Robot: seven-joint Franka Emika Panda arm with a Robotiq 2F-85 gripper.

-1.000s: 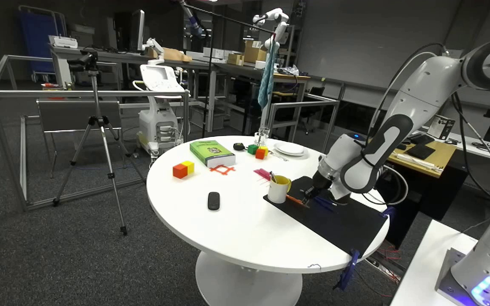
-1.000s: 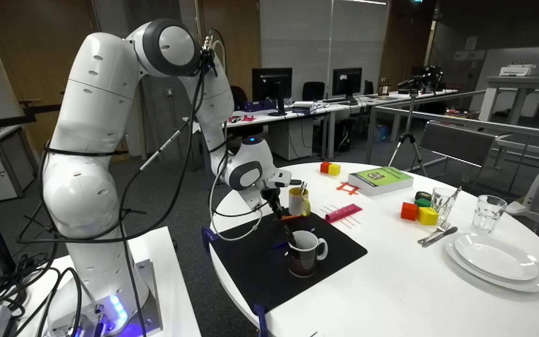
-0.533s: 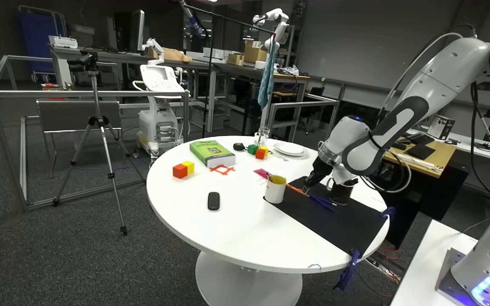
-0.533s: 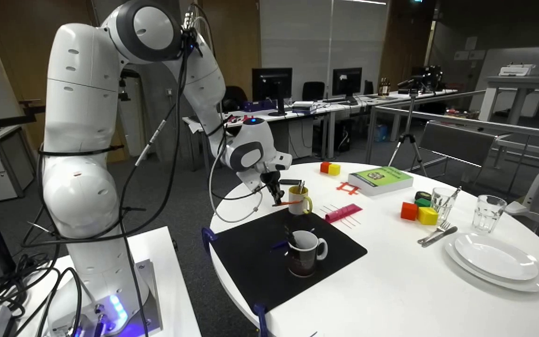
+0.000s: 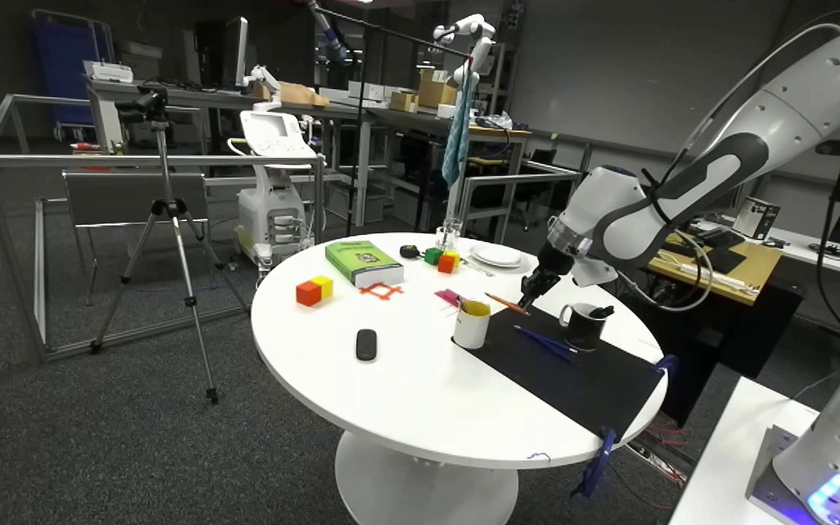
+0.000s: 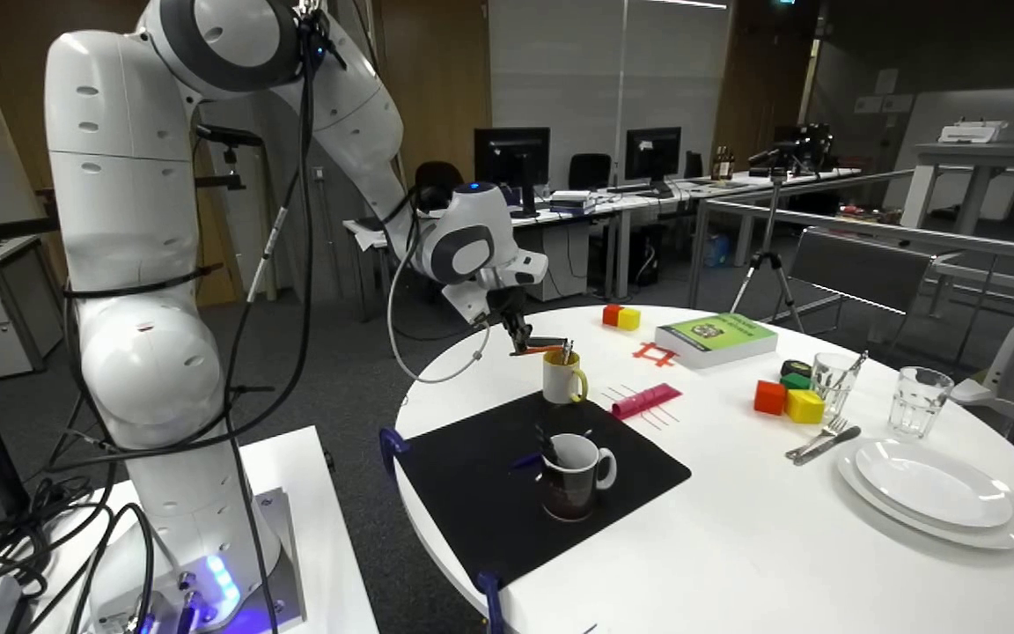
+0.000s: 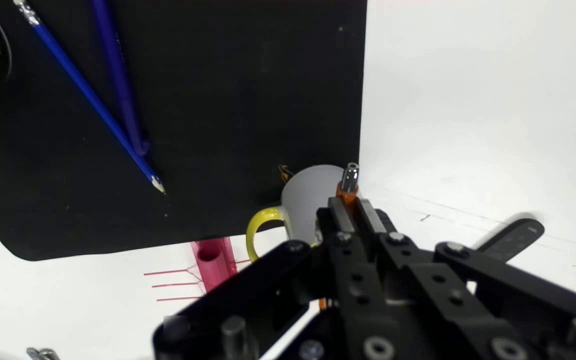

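Lift the orange pen, clamped in the gripper, up near the yellow-handled mug, mindful of its rim.

looking like a robotics lab. seeing a white robot arm mounted on a metal plate beside a round white table, plus another white robot arm in the far background. spotting a black mat clamped to the table edge with blue clamps, a camera tripod, metal railing, a medical-style cart, stacked cardboard boxes and dark carpet. leaning a bit toward office too: in an exterior view, showing a long desk with two monitors and black chairs around it.
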